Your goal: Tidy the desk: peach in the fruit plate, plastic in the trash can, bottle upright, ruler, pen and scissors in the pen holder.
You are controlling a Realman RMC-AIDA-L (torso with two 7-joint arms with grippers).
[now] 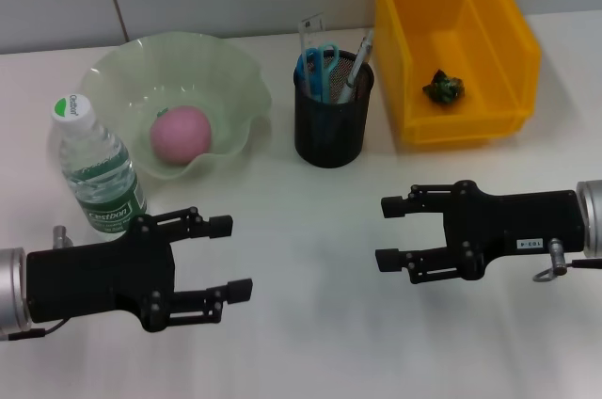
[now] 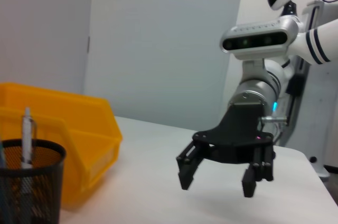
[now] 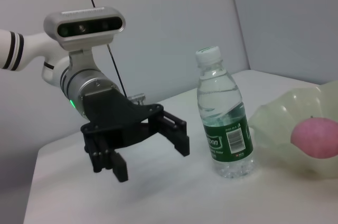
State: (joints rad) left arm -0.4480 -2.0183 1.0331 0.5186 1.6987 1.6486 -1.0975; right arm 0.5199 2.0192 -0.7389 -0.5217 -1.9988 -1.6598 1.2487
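Bottle (image 1: 97, 168) upright just beside left gripper (image 1: 234, 257), fingers apart.

The table (image 1: 310, 343) looks smooth, matt and white. The bottle (image 1: 95, 168) is clear glossy plastic with a paper-like green label. The fruit plate (image 1: 226, 79) is translucent, glossy pale green with a wavy rim; the peach (image 1: 181, 133) in it looks matt pink. The pen holder (image 1: 329, 131) is black wire mesh. The trash can (image 1: 489, 32) is smooth yellow plastic, holding crinkled shiny plastic (image 1: 443, 88).
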